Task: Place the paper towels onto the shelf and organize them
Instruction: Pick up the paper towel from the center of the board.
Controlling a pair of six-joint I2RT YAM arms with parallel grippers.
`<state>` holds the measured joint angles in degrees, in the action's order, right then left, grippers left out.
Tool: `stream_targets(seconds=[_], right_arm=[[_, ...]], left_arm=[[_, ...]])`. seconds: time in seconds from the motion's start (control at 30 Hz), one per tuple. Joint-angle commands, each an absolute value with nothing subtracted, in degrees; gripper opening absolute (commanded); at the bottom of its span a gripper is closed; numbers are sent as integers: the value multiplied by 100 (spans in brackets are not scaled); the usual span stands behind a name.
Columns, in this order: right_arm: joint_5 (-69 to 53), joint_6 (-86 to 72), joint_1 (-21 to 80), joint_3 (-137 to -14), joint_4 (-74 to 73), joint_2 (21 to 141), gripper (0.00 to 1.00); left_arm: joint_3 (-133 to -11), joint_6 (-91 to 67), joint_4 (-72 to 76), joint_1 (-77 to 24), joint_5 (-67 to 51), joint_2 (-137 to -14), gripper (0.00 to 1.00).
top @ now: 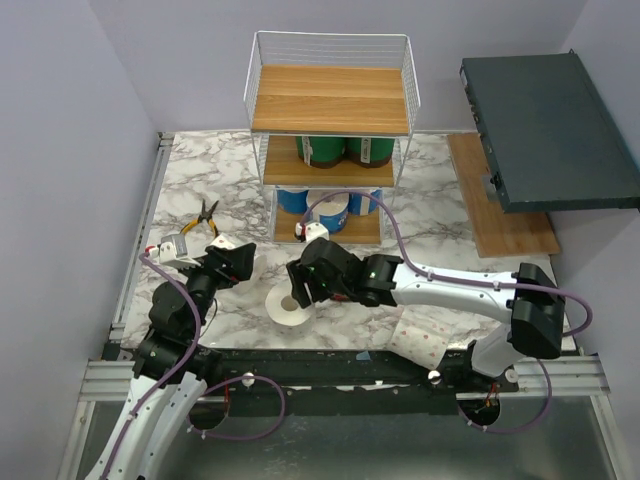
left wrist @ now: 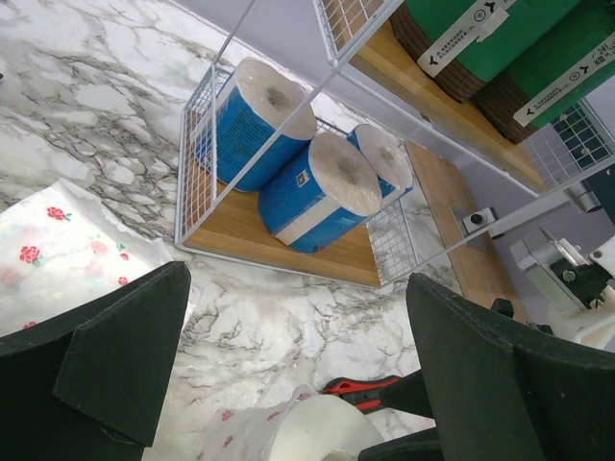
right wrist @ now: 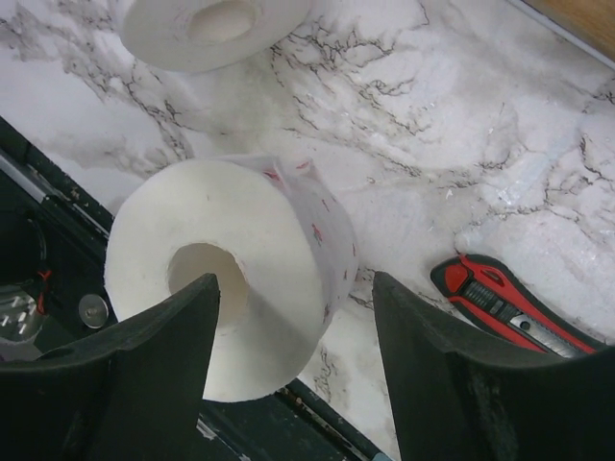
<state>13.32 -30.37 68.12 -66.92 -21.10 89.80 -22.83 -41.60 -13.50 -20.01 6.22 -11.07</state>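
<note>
The shelf (top: 330,100) stands at the back; in the left wrist view its bottom tier (left wrist: 240,230) holds three blue-wrapped rolls (left wrist: 317,192). Green-wrapped rolls (top: 345,150) sit on the middle tier and the top tier is bare. My right gripper (top: 300,285) is open over a white roll (top: 290,308) near the table's front edge. In the right wrist view that red-dotted roll (right wrist: 231,288) lies partly between the spread jaws of my right gripper (right wrist: 296,283), and a second white roll (right wrist: 211,24) lies beyond. My left gripper (top: 235,262) is open and empty, as its wrist view (left wrist: 298,288) shows.
A red-and-black utility knife (right wrist: 509,307) lies right of the dotted roll. Yellow-handled pliers (top: 207,218) lie left of the shelf. A dotted wrapped roll (top: 425,335) lies by the right arm's base. A dark slab (top: 550,130) overhangs a wooden board (top: 500,200) at the right.
</note>
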Motion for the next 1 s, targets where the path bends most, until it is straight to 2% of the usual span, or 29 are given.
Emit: stream_targets(seconds=[0.0, 0.33, 0.4, 0.5, 0.7, 0.83, 0.97], right_arm=[[1111, -3124, 6789, -6890, -2291, 9182, 66], [929, -3103, 6779, -6913, -2464, 9390, 64], [910, -3115, 6784, -6917, -2503, 9427, 60], [905, -3169, 6778, -6942, -2561, 9432, 44], [853, -3260, 6777, -7076, -2758, 9293, 24], [883, -3310, 6782, -7334, -3049, 9112, 5], [1186, -3518, 6780, -7791, -3547, 8872, 1]], left_arm=[[-2271, -4209, -1462, -2013, 598, -1042, 98], [-2195, -4235, -1374, -2013, 563, -1095, 98], [-2172, -4253, -1360, -2013, 554, -1107, 99], [-2163, -4271, -1349, -2013, 536, -1115, 99], [-2164, -4271, -1354, -2013, 562, -1079, 98], [-2172, -4271, -1348, -2013, 554, -1092, 98], [-2203, -4267, -1323, -2012, 536, -1127, 99]])
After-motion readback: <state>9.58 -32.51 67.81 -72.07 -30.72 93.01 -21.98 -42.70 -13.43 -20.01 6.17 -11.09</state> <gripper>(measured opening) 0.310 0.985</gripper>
